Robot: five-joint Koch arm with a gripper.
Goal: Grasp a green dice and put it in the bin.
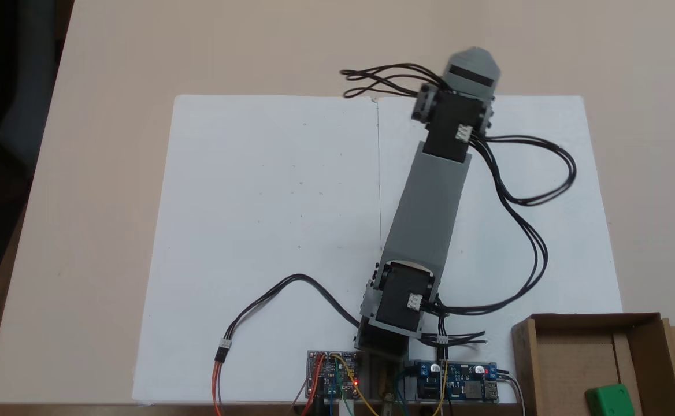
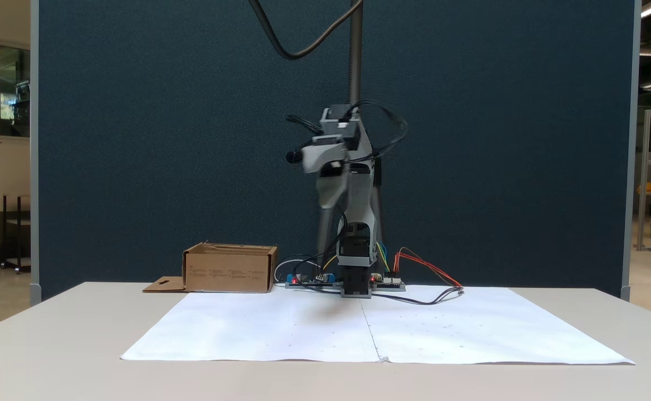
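The green dice [image 1: 609, 399] lies inside the bin [image 1: 523, 358], a low brown cardboard box at the bottom right of a fixed view, with a hanger-hole flap on its right side. In a fixed view from the front the bin [image 2: 231, 272] stands left of the arm's base, and its wall hides the inside. The arm is stretched away from its base and raised high above the white paper. My gripper [image 1: 475, 58] is blurred at the far end, well away from the bin. From the front the gripper [image 2: 323, 239] hangs down, blurred, with no green thing seen in it.
White paper sheets [image 1: 268, 231] cover the table's middle. Circuit boards [image 1: 332, 372] and loose black cables [image 1: 534, 196] sit around the arm's base. A dark blue partition [image 2: 136, 139] stands behind the table.
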